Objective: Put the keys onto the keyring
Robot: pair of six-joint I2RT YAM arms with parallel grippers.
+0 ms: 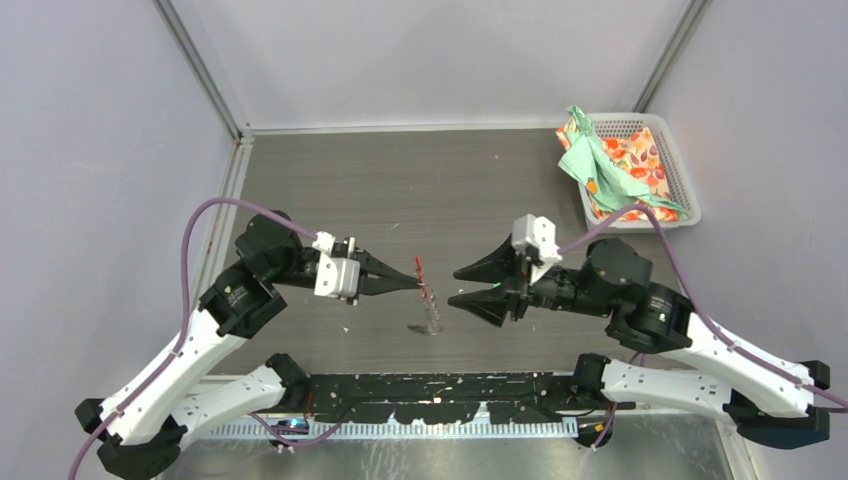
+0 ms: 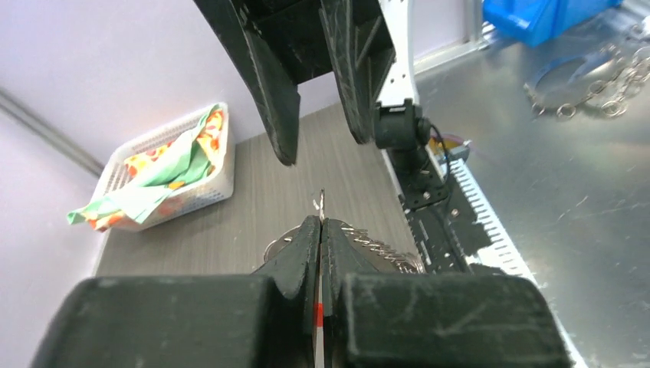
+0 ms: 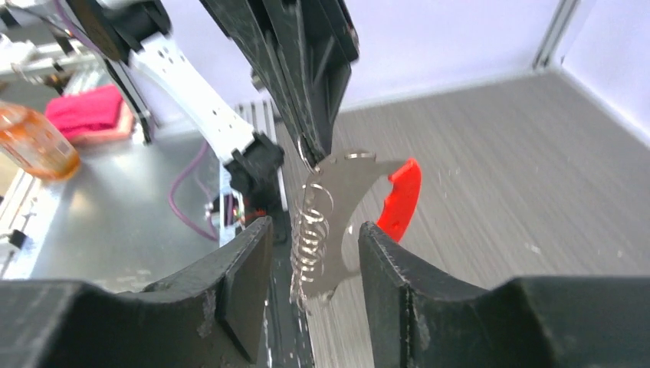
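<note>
The keyring (image 1: 430, 308) hangs above the table at the centre: a silver metal plate (image 3: 345, 184) with a coiled wire loop (image 3: 310, 238) and a red tab (image 3: 400, 201). My left gripper (image 1: 415, 281) is shut on its top, and a sliver of red shows between the fingers (image 2: 337, 261). My right gripper (image 1: 455, 286) faces it from the right, open, its fingertips just short of the hanging loop and touching nothing. In the right wrist view the loop shows in the gap of that gripper (image 3: 314, 226). The keys are out of view.
A white basket (image 1: 684, 196) holding a green and orange patterned cloth (image 1: 610, 165) stands at the back right of the table. The black rail (image 1: 440, 385) with the arm bases runs along the near edge.
</note>
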